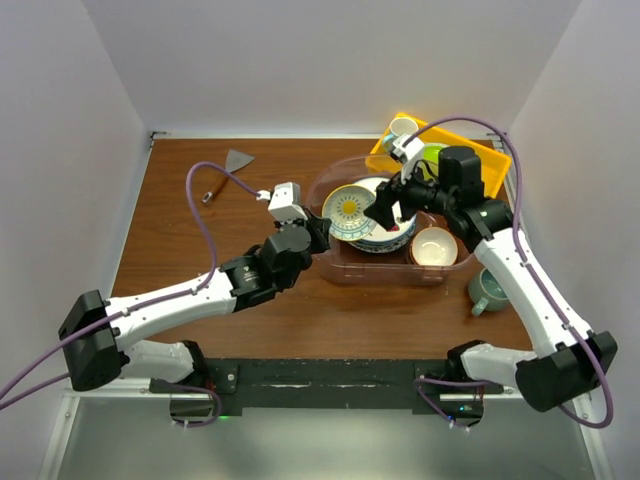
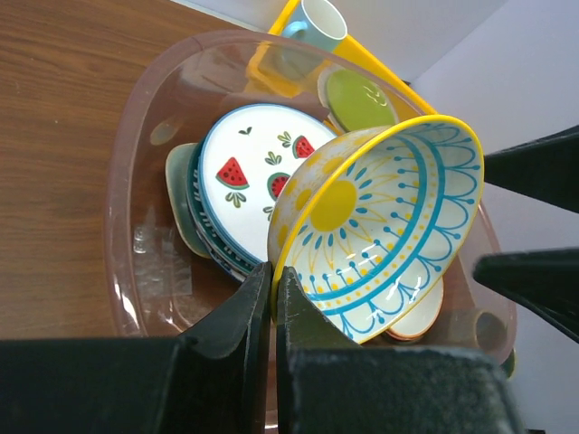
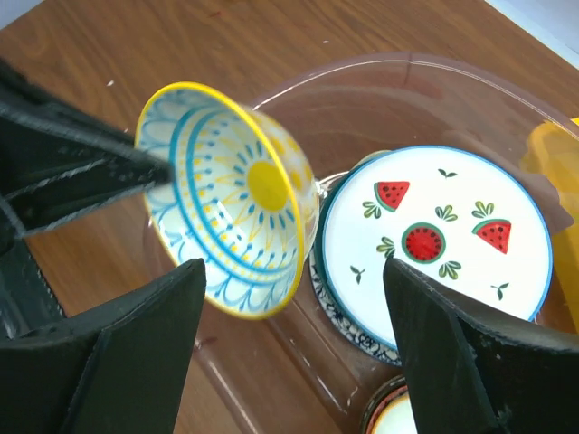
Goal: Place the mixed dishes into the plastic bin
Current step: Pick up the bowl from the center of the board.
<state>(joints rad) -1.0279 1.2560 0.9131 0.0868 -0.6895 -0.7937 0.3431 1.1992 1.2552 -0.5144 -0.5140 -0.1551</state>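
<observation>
The left fingers (image 2: 261,291) are gripping the yellow-rimmed bowl (image 2: 380,226) by its rim, tilting it over the clear bin (image 2: 127,181), above the stacked plates (image 3: 434,235). The right fingers (image 3: 452,334) are hanging open beside the bowl.

Sun-pattern bowl (image 2: 380,226): white inside, yellow rim, yellow sun and rays at centre, turquoise-blue rings and scalloped arcs, yellow dots; outside yellow-spotted.
Watermelon plate (image 3: 434,231): white, blue rim, red melon slices, small dark-green leaves.
Blue floral plate (image 3: 348,330): dark-blue pattern on white edge.
Green plate (image 2: 181,199): grey-green edge.
Plastic bin (image 2: 122,181): clear, faint pink tint.
Tan bowl (image 1: 433,246): cream inside, orange-brown rim.
Grey-teal mug (image 1: 488,292): plain.
Tray (image 3: 554,181): yellow.
Lime-green plate (image 2: 357,98): plain.
White mug (image 2: 321,23): white inside, pale-blue outside.
Table (image 1: 160,240): brown wood grain.
</observation>
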